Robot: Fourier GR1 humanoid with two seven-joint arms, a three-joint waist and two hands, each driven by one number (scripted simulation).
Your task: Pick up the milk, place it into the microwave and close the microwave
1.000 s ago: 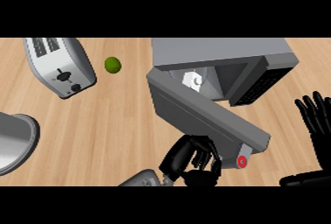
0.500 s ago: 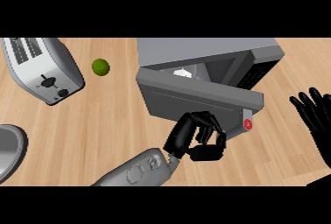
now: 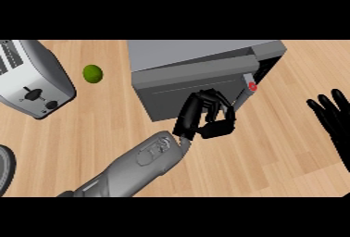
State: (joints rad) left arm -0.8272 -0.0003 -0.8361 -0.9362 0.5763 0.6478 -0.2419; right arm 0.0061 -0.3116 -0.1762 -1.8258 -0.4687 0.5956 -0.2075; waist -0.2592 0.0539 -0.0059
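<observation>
The grey microwave point(image 3: 205, 54) stands at the top middle of the head view. Its door point(image 3: 188, 85) is swung almost fully against the body, with only a narrow gap left at the right end by the red button point(image 3: 252, 85). My left hand point(image 3: 199, 115) lies against the door's front, fingers relaxed and pressing on the panel, holding nothing. The milk does not show; the door hides the inside of the microwave. My right hand point(image 3: 334, 121) rests open at the right edge, fingers up, apart from the microwave.
A silver toaster point(image 3: 34, 78) stands at the upper left. A green lime point(image 3: 92, 73) lies between it and the microwave. The rim of a grey round object point(image 3: 3, 169) shows at the left edge. Bare wooden counter point(image 3: 273, 162) lies in front of the microwave.
The microwave door has swung from wide open to nearly shut, pushed by my left hand moving forward. The milk carton, seen inside earlier, is now hidden. My right hand stayed at the right edge.
</observation>
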